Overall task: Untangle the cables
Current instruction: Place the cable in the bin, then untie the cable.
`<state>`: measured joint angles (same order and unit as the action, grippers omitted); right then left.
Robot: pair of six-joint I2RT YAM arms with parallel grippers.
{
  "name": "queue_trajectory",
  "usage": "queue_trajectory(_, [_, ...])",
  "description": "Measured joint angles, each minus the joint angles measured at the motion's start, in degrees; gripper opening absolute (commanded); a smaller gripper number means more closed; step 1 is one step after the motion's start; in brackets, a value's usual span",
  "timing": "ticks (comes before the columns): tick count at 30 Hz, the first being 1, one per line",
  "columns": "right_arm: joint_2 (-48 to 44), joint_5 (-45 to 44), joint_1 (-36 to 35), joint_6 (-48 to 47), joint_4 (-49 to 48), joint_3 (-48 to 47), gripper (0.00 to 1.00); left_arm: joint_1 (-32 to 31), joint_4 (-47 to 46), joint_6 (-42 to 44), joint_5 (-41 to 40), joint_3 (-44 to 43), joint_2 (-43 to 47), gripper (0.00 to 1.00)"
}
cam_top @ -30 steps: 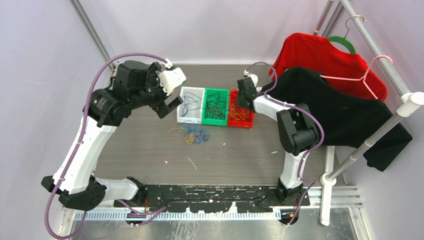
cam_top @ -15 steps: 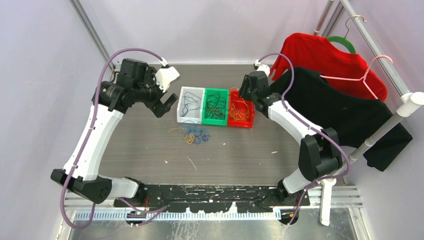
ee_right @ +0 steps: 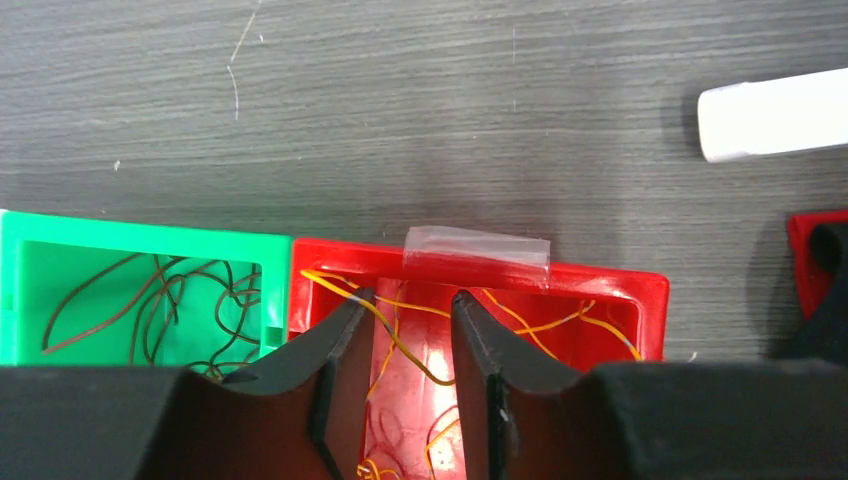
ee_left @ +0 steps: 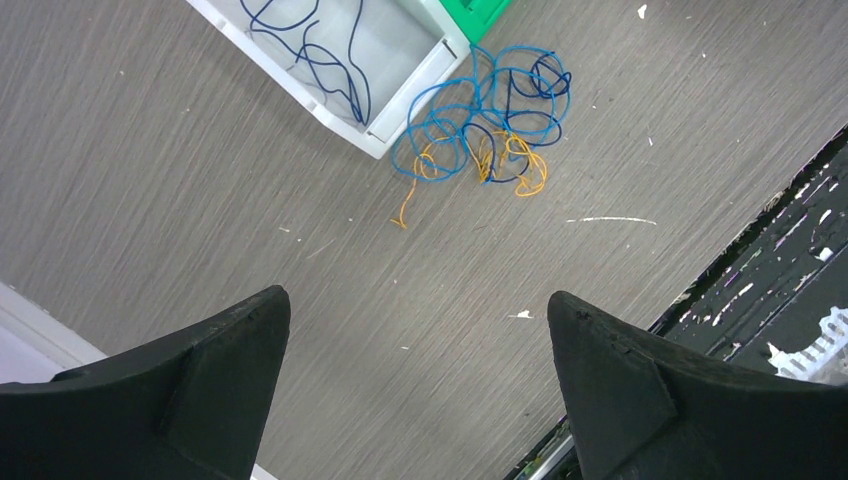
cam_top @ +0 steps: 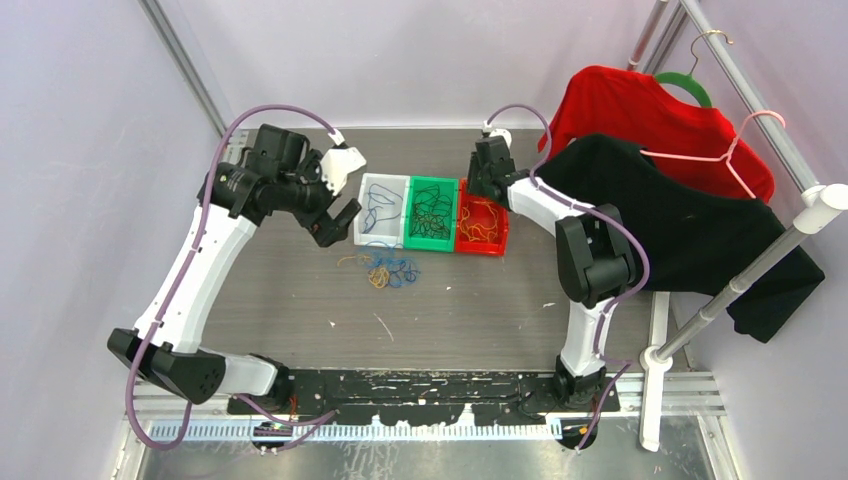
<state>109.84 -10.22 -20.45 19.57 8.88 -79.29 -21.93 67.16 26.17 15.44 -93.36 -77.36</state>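
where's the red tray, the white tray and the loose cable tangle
red tray (ee_right: 600, 275): right wrist view, far rim
white tray (ee_left: 408, 97): left wrist view, side wall
cable tangle (ee_left: 488, 140): left wrist view, knotted middle

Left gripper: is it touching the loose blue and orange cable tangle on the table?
Apart. The left wrist view shows the left gripper open and well short of the cable tangle, with bare table between them.
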Motion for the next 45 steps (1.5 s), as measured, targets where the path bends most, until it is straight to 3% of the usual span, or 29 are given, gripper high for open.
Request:
queue_trajectory(7, [0.35,0.85,0.07,0.09,-2.08,1.92,0.11,0.70,0.00,0.00,0.22,0.02,0.13,1.00])
queue_trajectory(16, [0.28,0.37,0.07,2.23,-2.82,5.35,0.08,0.70,-0.04,0.00,0.17,0.02,0.37,1.00])
queue_trajectory(19, [0.28,-0.07,0.07,2.93,-2.84,5.38,0.27,0.70,-0.02,0.02,0.17,0.02,0.63,1.00])
queue_trajectory(24, [0.24,-1.11,0.07,3.19,-2.75,5.38,0.49,0.81,-0.02,0.37,0.20,0.02,0.68,1.00])
queue_trajectory(36, [-9.66,-2.08,0.31,0.87,4.79,4.52,0.83,1.79,0.00,1.77,0.50,0.02,0.66,1.00])
queue_trajectory(37, [-10.78,-2.14,0.33,0.63,4.94,4.52,0.98,1.90,0.00,1.81,0.63,0.02,0.66,1.00])
queue_trajectory(45, [-19.12,-4.98,0.74,5.86,3.98,3.96,1.00,2.19,-1.03,2.56,3.06,4.26,0.57,1.00])
